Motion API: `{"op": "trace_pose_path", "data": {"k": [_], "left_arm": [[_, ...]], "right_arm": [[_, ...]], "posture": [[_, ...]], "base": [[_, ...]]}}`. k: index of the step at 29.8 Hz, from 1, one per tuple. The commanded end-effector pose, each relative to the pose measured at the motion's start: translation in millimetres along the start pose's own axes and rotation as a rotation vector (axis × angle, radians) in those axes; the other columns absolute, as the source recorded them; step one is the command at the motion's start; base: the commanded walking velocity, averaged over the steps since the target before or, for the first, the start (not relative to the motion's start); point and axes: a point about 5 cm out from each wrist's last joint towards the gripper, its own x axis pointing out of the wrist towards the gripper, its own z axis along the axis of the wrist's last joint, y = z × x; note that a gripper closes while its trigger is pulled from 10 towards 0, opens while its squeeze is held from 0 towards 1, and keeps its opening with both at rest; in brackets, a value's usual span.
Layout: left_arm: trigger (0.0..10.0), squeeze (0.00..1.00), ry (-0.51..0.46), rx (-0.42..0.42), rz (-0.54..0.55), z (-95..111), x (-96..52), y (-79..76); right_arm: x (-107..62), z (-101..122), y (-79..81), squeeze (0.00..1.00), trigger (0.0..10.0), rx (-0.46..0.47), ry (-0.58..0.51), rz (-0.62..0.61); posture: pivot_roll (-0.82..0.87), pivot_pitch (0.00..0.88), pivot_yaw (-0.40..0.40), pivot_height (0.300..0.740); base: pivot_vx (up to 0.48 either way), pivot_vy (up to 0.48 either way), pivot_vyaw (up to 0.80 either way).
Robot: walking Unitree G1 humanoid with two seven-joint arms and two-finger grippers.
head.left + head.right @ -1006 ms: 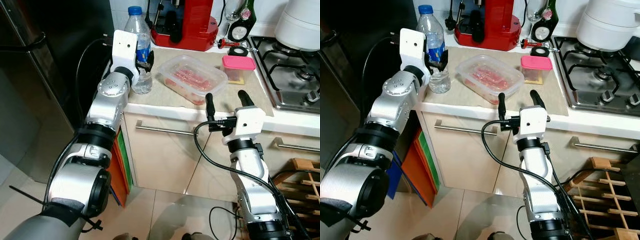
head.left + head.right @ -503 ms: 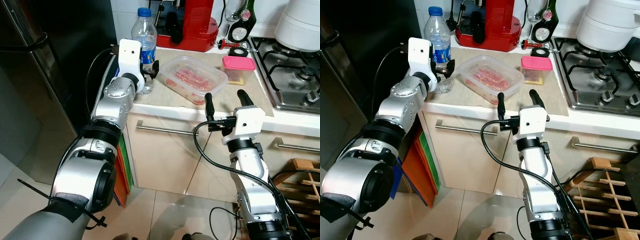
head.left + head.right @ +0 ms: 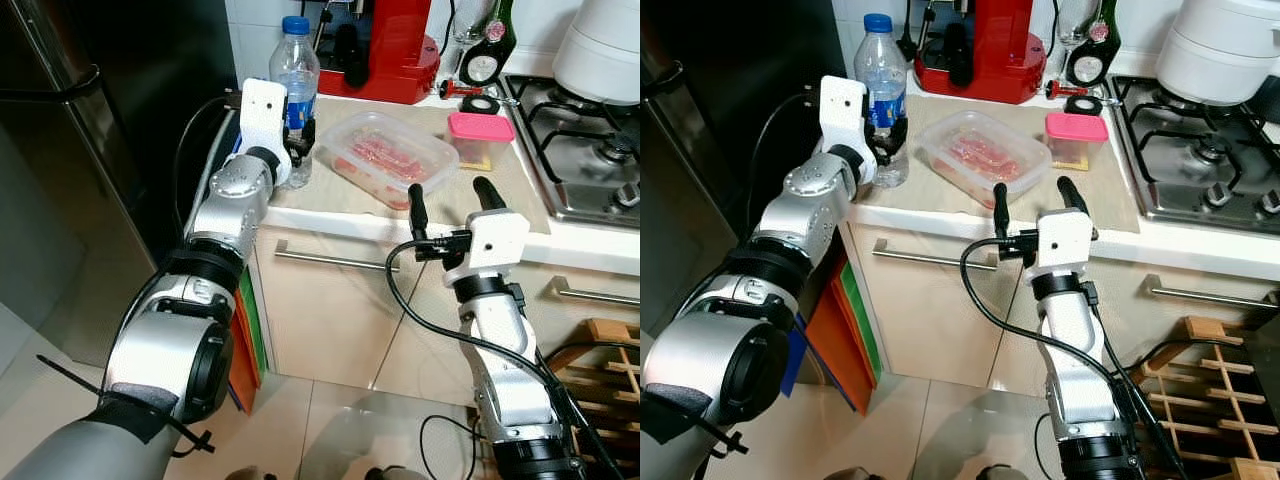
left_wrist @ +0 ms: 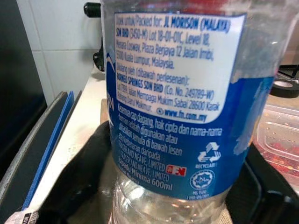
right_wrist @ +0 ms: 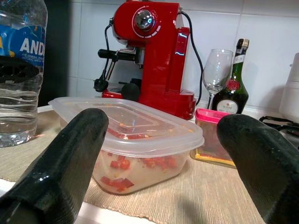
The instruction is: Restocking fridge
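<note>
Clear plastic bottle (image 3: 297, 98) w/ glossy label; matt woven cloth mat (image 3: 500, 190).

home kitchen: gas hob (image 3: 590, 150), red coffee machine (image 3: 385, 50)

On the bench (image 3: 350, 215) a beige mat carries a water bottle (image 3: 297, 80) with a blue cap, a clear tub (image 3: 390, 158) of red food and a pink-lidded box (image 3: 479, 135). The left end effector (image 3: 299, 140) sits at the bottle's lower half, its black fingers on either side of it. The right end effector (image 3: 449, 195) hovers at the bench's front edge just before the tub, fingers spread apart. Behind stand a red coffee machine (image 3: 385, 45), a glass and a dark bottle; a hob (image 3: 590, 150) lies to the right, a dark fridge (image 3: 90, 130) to the left.
</note>
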Motion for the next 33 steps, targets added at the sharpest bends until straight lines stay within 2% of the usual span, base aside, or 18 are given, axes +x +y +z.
{"op": "trace_pose_path", "data": {"k": [1,16,18,20,21,33], "left_arm": [[0.0,0.00,-0.032,0.024,-0.020,11,3.0,-3.1],[0.0,0.00,-0.032,0.029,-0.038,9,2.7,-6.1],[4.6,0.00,-0.033,0.028,-0.042,8,2.2,-6.4],[5.0,0.00,-0.034,0.033,-0.047,8,1.7,-6.6],[10.0,0.00,-0.036,0.031,-0.044,8,1.5,-6.3],[10.0,0.00,-0.099,0.028,-0.006,6,-7.0,-7.7]], "right_arm": [[2.4,0,2.7,0.00,10.0,0.000,0.000,0.012],[0.3,-1,2.3,0.00,10.0,-0.003,0.010,0.013],[0.2,-2,2.6,0.00,10.0,-0.002,0.012,0.014],[0.1,-2,2.6,0.00,10.0,-0.001,0.013,0.014],[0.1,-2,2.4,0.00,10.0,-0.001,0.014,0.015],[-1.6,-6,0.3,0.00,10.0,0.007,0.037,0.010]], "posture": [[-0.08,0.000,0.007,0.731],[-0.09,0.010,0.006,0.731],[-0.09,0.011,0.005,0.731],[-0.09,0.011,0.004,0.731],[-0.09,0.011,0.003,0.731],[-0.08,0.015,0.001,0.731]], "base": [[0.000,0.000,0.00],[0.000,0.000,0.00],[0.000,0.000,0.00],[0.000,0.000,0.00],[0.000,0.000,0.00],[0.000,0.000,0.00]]}}
